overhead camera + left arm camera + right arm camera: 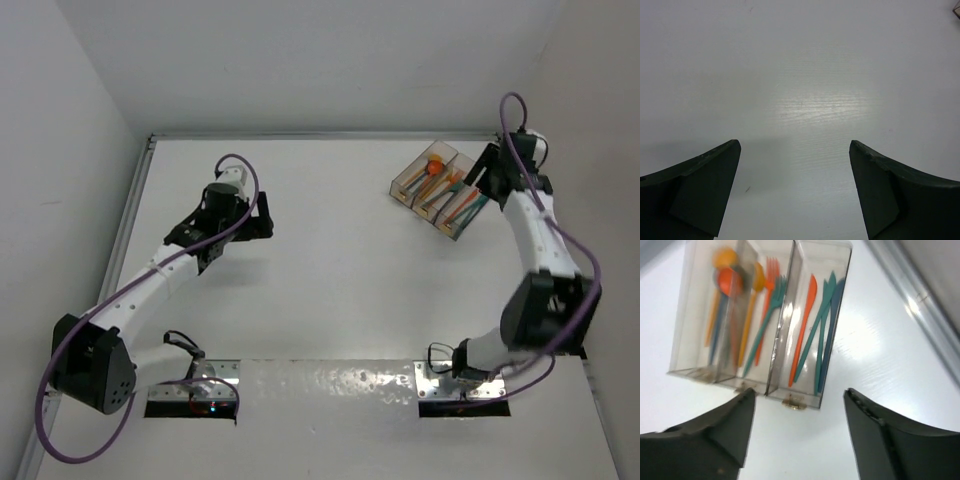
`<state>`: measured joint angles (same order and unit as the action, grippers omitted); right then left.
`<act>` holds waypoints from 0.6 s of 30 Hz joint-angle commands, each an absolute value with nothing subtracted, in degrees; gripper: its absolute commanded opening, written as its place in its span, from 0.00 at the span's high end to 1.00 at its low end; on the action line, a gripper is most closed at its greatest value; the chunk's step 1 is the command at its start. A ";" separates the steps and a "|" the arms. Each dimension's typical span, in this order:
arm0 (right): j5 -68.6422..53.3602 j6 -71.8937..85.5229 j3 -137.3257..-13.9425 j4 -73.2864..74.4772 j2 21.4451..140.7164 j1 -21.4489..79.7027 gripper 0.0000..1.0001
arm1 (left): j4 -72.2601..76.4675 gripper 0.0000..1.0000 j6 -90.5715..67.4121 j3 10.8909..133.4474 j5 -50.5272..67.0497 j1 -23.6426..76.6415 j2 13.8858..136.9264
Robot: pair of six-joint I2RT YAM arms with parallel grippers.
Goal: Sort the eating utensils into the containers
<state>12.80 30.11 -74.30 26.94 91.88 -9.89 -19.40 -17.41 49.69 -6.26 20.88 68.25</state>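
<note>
The containers [405,181] are three joined clear brownish bins at the table's far right. In the right wrist view [781,315] the left bin holds orange and blue spoons [726,280], the middle bin orange, teal and red forks [771,295], and the right bin orange, teal and blue knives [810,315]. My right gripper [800,391] is open and empty, just short of the bins' near end; from above it [480,180] sits at their right side. My left gripper [795,143] is open and empty over bare table, at the left middle [262,215]. No utensils lie loose on the table.
White walls close in the table at the back and both sides. A raised metal rim [920,305] runs along the table's right edge close to the bins. The arm bases and their metal mounting plates [225,372] sit at the near edge.
</note>
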 commanded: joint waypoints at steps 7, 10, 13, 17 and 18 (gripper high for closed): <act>9.94 25.66 -49.76 22.24 50.39 -9.32 0.01 | -24.69 0.11 -16.70 54.58 -10.89 20.21 60.30; 9.23 27.59 -47.29 24.95 43.34 -7.31 0.01 | -26.80 0.11 -16.70 55.02 -12.65 20.13 57.75; 7.39 27.86 -46.23 25.84 39.30 -4.59 0.01 | -28.56 0.11 -16.96 54.23 -13.88 20.13 55.29; 6.95 26.03 -42.28 26.97 34.38 -0.54 0.01 | -32.86 0.11 -17.05 54.14 -16.69 20.13 51.78; 6.07 25.32 -42.10 27.77 33.76 1.13 0.01 | -33.57 0.11 -17.66 54.58 -17.31 20.13 50.98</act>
<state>8.21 26.85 -43.29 26.44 35.79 -1.80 -30.39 -17.06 52.84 -13.85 20.88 53.82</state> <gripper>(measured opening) 0.985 0.891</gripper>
